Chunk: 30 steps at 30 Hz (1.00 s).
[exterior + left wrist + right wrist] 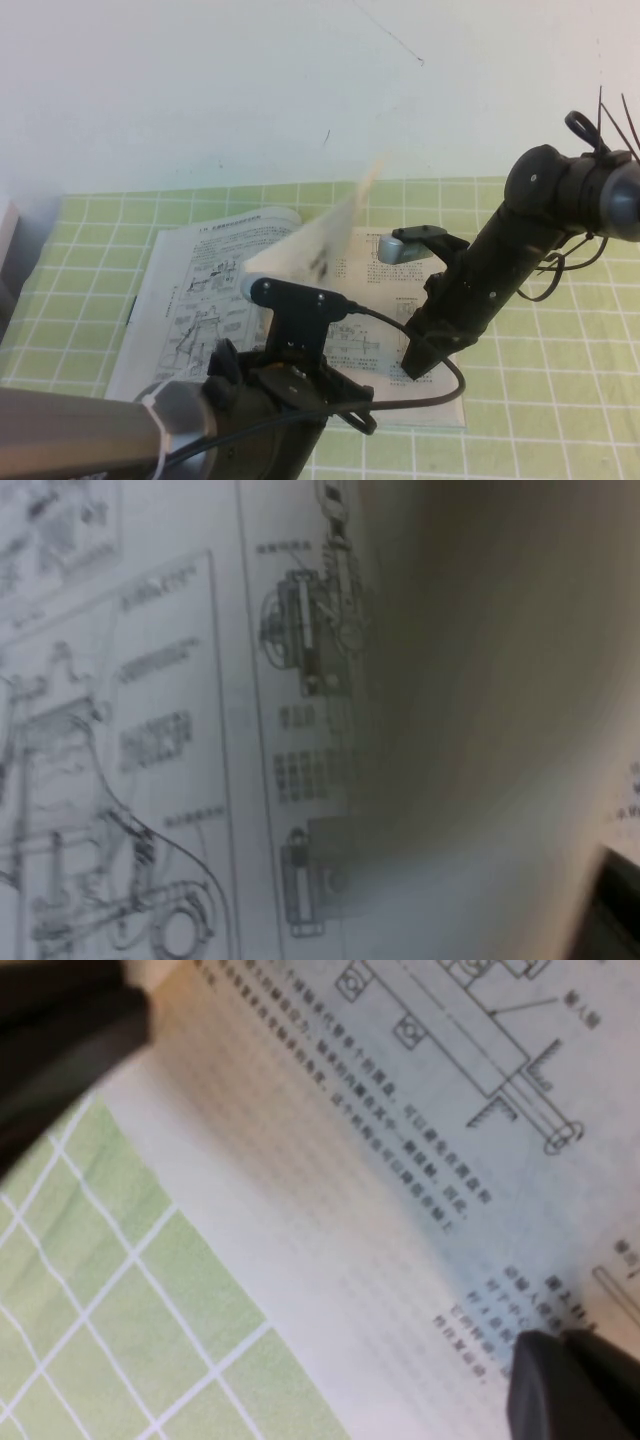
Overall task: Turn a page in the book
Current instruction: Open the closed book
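Note:
The book (190,290) lies open on the green checked mat, and its left side shows framed machine drawings. One thin page (325,235) stands lifted and blurred above the spine, slanting up to the right. My left gripper (255,288) is at the page's lower edge, mostly hidden under its own wrist camera. In the left wrist view the lifted page (480,680) fills the right side, close and blurred, next to the drawings (150,730). My right gripper (415,365) is shut, with its tips (575,1385) down on the right-hand page (430,1110) near the book's front edge.
The green checked mat (560,380) extends around the book and shows beside the page edge (120,1290). A white wall rises behind the mat. A black cable (450,372) loops from my left wrist over the right page. A pale object (8,235) sits at the far left.

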### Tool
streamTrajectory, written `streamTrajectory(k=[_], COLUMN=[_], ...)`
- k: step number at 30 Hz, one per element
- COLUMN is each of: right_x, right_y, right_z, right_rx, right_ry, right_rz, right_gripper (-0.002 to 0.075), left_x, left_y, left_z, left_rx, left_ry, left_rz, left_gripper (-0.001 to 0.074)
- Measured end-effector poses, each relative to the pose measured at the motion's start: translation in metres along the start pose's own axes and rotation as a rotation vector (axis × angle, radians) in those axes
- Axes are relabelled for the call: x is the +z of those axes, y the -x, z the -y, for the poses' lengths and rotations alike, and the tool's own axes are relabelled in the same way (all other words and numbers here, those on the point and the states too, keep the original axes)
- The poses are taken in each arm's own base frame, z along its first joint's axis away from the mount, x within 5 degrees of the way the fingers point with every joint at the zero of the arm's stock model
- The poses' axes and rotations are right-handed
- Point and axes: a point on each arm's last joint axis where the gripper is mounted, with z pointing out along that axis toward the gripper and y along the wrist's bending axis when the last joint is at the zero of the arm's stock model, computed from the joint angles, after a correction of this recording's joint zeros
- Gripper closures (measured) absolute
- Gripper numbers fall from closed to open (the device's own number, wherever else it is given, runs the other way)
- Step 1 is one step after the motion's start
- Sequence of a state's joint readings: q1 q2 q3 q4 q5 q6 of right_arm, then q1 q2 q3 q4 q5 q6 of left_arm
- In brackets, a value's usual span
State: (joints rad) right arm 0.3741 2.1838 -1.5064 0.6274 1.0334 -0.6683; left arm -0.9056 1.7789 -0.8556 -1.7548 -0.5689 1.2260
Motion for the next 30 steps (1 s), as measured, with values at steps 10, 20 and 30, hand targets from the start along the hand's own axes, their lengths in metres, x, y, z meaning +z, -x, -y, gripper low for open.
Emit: streamTrajectory(k=[10,20,30], right_x=[0.000,-0.001,-0.090], right_y=[0.000,0.000,-0.008], right_z=[0.002,0.002,-0.037], right_rx=[-0.002,-0.022,-0.189], right_ry=[-0.006,-0.011,-0.302], right_rz=[-0.004,-0.008,0.090], right_gripper=[0.0727,0.0728,0.0728], left_x=[-0.011,-0.007,-0.087], left_y=[0.014,0.023,0.060], left_z=[-0.015,-0.027,-0.006], left_rx=[0.058,0.018,-0.008], left_ry=[0.111,0.067,-0.495], left_rz=[0.066,0.051,0.179], left_gripper=[0.0738,0.0738,0.0738])
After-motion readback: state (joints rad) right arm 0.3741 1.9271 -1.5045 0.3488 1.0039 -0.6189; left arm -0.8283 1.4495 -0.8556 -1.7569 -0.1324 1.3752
